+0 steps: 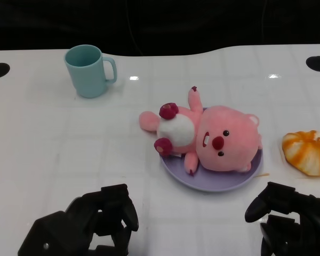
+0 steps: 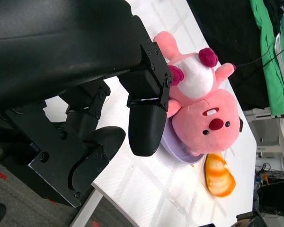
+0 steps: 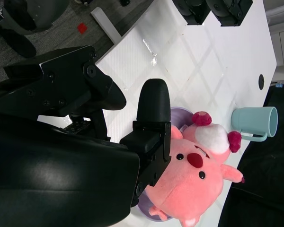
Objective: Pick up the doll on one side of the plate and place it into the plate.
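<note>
Lying on the plate, the doll (pink); both hands empty, fingers apart

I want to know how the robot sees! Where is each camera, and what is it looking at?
Head view: up on the robot, looking down at the table; both hands show, left hand and right hand.
Left wrist view: behind the left hand, facing the doll on the plate.
Right wrist view: behind the right hand, facing the doll, with the cup beyond.
All three share the doll and plate.
</note>
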You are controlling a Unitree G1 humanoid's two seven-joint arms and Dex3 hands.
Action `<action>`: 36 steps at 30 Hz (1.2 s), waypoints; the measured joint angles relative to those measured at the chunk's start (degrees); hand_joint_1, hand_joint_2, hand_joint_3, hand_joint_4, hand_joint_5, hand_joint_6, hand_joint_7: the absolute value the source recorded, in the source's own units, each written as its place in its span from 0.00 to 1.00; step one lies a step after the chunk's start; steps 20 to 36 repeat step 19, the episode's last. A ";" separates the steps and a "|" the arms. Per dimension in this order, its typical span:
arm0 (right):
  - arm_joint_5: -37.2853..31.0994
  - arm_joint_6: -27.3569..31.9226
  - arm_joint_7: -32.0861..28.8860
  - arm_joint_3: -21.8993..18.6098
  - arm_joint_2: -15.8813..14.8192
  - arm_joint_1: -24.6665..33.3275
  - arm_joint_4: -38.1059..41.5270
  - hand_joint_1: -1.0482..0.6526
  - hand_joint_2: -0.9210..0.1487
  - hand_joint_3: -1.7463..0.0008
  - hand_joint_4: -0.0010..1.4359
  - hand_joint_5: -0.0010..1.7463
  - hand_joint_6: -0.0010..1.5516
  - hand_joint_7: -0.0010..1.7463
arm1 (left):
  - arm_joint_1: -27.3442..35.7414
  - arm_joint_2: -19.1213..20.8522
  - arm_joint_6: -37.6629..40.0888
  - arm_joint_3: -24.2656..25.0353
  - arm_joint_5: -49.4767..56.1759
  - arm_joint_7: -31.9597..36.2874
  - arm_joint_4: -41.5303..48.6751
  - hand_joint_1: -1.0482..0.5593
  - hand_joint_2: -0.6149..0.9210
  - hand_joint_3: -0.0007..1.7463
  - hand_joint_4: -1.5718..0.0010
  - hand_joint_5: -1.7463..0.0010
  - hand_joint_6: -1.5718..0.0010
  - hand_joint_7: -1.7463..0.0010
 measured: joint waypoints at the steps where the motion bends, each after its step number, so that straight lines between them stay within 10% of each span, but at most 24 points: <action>1: -0.06 -0.15 0.00 0.01 0.00 -0.07 0.26 0.59 0.20 0.39 0.43 1.00 0.33 0.84 | -0.10 0.00 -0.22 0.01 0.01 -0.02 0.24 0.65 0.64 0.83 0.47 0.00 0.47 0.08; 36: -0.16 -0.57 0.01 -0.02 -0.05 -0.64 0.67 0.62 0.18 0.39 0.43 1.00 0.33 0.85 | -1.63 0.37 2.33 0.71 0.47 -0.42 1.40 0.60 0.67 0.79 0.47 0.00 0.48 0.11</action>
